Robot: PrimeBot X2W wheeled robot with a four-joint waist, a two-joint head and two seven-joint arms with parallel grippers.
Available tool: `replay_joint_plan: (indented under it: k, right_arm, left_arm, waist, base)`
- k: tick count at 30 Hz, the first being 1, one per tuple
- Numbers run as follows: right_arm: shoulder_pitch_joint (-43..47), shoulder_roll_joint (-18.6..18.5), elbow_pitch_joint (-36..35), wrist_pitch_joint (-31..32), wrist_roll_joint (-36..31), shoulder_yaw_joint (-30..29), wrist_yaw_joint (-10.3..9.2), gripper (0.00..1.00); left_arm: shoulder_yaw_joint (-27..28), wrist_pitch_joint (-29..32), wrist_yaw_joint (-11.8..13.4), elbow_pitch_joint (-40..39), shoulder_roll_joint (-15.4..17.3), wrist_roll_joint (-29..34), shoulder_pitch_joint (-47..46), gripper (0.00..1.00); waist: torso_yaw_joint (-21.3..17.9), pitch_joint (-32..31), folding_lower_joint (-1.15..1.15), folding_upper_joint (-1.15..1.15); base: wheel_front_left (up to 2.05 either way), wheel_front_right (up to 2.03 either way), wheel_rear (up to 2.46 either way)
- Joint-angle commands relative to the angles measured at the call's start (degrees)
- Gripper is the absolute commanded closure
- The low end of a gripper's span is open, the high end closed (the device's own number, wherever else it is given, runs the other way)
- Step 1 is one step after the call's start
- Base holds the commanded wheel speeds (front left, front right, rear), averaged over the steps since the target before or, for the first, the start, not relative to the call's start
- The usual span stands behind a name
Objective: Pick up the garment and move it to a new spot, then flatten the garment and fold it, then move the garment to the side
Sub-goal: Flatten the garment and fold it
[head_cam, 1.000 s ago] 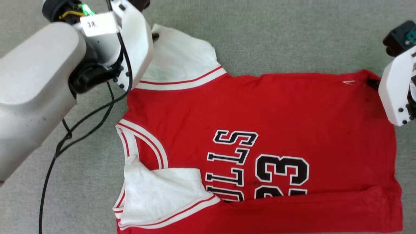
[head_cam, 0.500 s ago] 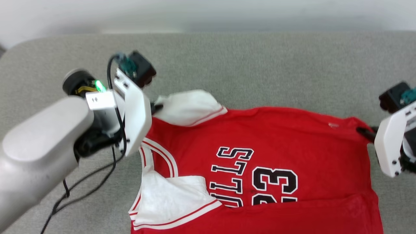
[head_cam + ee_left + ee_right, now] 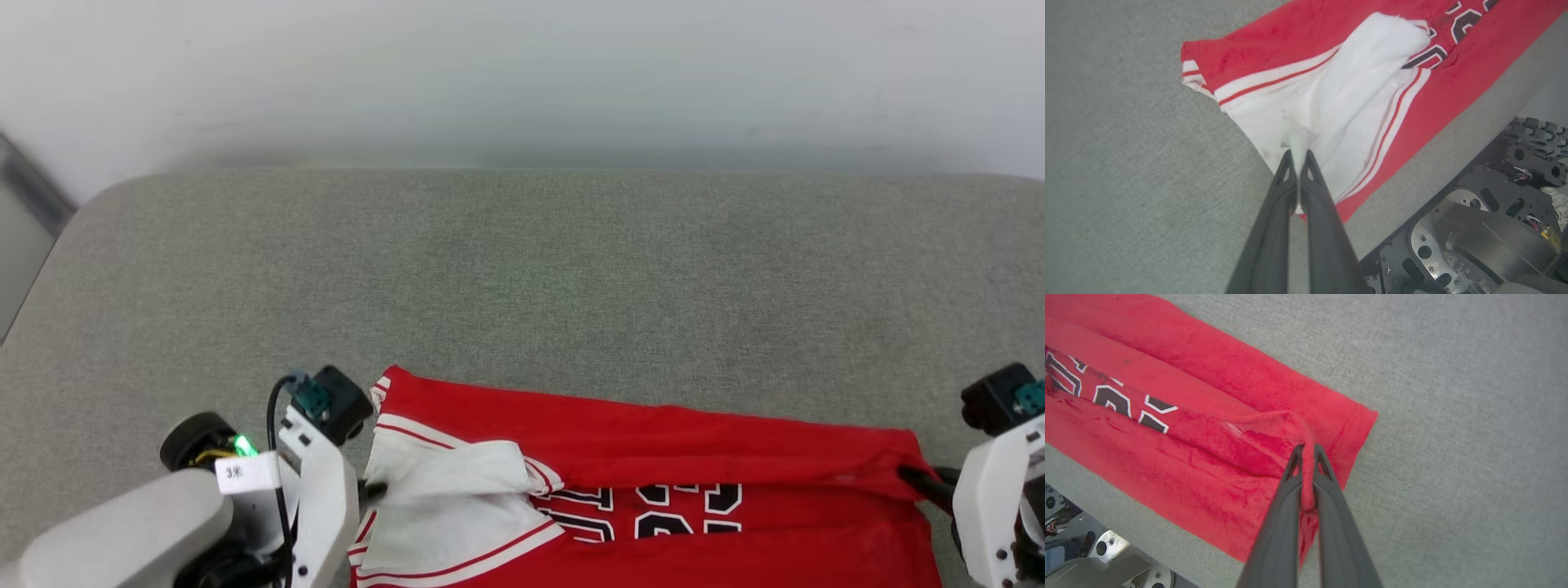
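The grey surface (image 3: 522, 269) carries the garment (image 3: 694, 441) at six o'clock (doubled over itself). My left hand (image 3: 1298, 152) is clamped on its white sleeve (image 3: 1339, 94), and my right hand (image 3: 1307, 448) on its red hem (image 3: 1359, 424).

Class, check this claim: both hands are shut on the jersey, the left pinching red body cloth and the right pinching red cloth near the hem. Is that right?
One slip: the left hand pinches the white sleeve, not red body cloth, as the left wrist view shows. The right hand does pinch the jersey near its red hem.
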Motion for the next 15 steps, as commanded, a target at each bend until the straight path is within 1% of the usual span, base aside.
replay_joint_plan:
  k: [1,4,7,10,11,12,15]
  right_arm:
    - [3.1,0.1,-0.3,-0.6,1.0,-1.0,-0.04,1.00]
    - [6.6,0.5,-0.1,-1.6,1.5,-2.9,-0.04,1.00]
    - [9.4,1.5,0.7,-1.9,1.2,-3.9,-0.04,1.00]
    - [10.7,2.7,1.9,-1.5,0.6,-4.3,-0.04,1.00]
    - [11.0,3.2,2.1,-1.3,0.7,-4.6,-0.04,0.67]
    - [10.9,3.6,2.0,-2.1,0.5,-5.1,-0.04,0.00]
    - [10.6,3.8,1.1,-3.5,-0.5,-6.2,-0.04,0.00]
  left_arm:
    - [-0.4,-0.8,0.7,-0.7,0.4,0.2,3.0,1.00]
    - [-0.5,-2.1,1.3,-0.5,0.7,0.5,6.5,1.00]
    - [-0.7,-3.3,2.1,0.1,-0.1,0.4,9.4,1.00]
    - [-0.6,-4.9,2.4,1.4,-0.9,0.8,10.7,1.00]
    - [-0.6,-5.4,2.5,1.9,-1.3,1.0,11.1,0.72]
    - [-0.4,-6.4,2.7,2.3,-1.7,1.3,11.4,0.00]
    - [0.3,-9.2,3.0,3.1,-1.8,1.7,11.8,0.00]
  waist:
    - [0.1,-0.4,0.02,0.00]
    - [0.1,-0.2,0.02,0.00]
    - [0.1,0.3,0.02,0.00]
    - [0.0,0.7,0.02,0.00]
    - [0.0,0.8,0.02,0.00]
    - [-0.1,0.9,0.02,0.00]
    - [-0.2,0.6,0.02,0.00]
  base:
    - [0.00,0.00,0.00]
    - [0.00,0.00,0.00]
    - [0.00,0.00,0.00]
    - [0.00,0.00,0.00]
    - [0.00,0.00,0.00]
    - [0.00,0.00,0.00]
    - [0.00,0.00,0.00]
